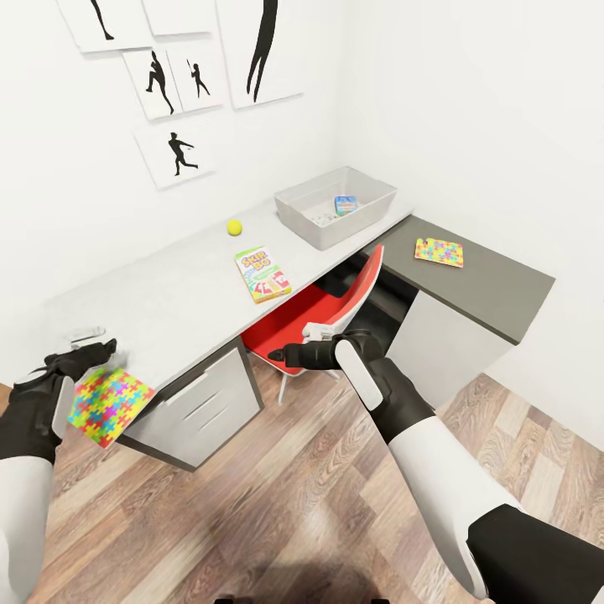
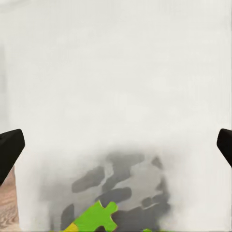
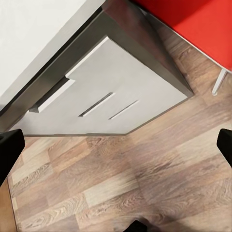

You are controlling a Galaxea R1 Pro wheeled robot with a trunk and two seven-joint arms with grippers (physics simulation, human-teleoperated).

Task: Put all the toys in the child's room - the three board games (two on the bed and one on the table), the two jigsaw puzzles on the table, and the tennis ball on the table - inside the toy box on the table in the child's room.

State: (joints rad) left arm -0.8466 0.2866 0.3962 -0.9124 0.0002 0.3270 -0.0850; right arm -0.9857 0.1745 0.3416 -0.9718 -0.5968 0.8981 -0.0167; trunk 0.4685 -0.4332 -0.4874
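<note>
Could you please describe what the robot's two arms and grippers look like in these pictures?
Both arms have smooth glossy white shells on the forearms, joined by black flexible sections at the wrists and, on the right arm, at the elbow. The left gripper and right gripper are matte black with slim tapered fingers; a white oval panel sits on each wrist. No loose cables or markings are visible.

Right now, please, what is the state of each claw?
Left claw: open and empty just above the flat multicoloured jigsaw puzzle square at the pale grey desk edge.
Right claw: open and empty over the wooden floor.
</note>
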